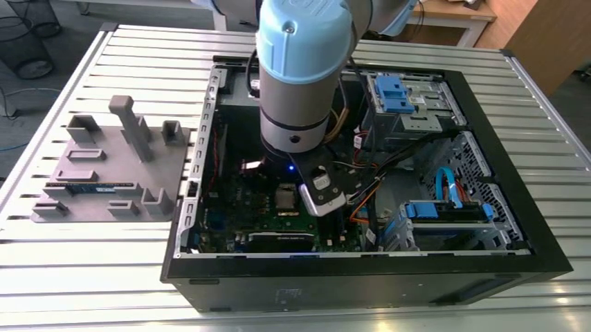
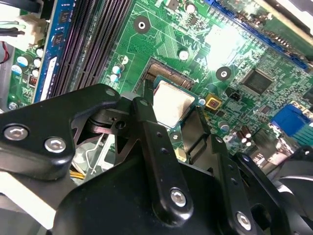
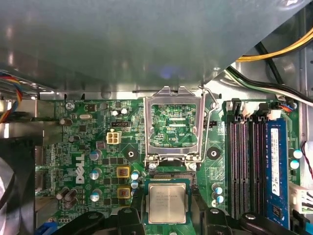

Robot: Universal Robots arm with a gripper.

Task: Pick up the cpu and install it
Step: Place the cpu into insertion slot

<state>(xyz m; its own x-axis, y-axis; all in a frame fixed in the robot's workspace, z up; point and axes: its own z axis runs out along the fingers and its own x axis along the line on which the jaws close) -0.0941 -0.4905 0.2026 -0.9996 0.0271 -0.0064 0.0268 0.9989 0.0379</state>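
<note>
The cpu (image 3: pixel 167 203), a flat square chip with a silvery top and a thin green edge, sits between the two black fingers (image 2: pixel 146 122) of my gripper (image 2: pixel 172 111), which is shut on it. It hangs just over the open socket on the green motherboard (image 3: pixel 98 147), and a strip of socket contacts (image 3: pixel 168 175) shows beside it. The silver socket frame (image 3: pixel 176 95) stands flipped up behind the socket. In the exterior view the arm (image 1: pixel 300 76) reaches down into the open computer case (image 1: pixel 517 207), with the cpu (image 1: pixel 284 198) under its wrist.
A blue memory stick (image 3: pixel 275 166) sits in one of the slots beside the socket. Yellow and black cables (image 3: pixel 274 54) run close by. On the exterior view's left stands a grey fixture (image 1: pixel 111 166) holding a memory stick (image 1: pixel 93 187). Blue drive bays (image 1: pixel 397 93) fill the case's far side.
</note>
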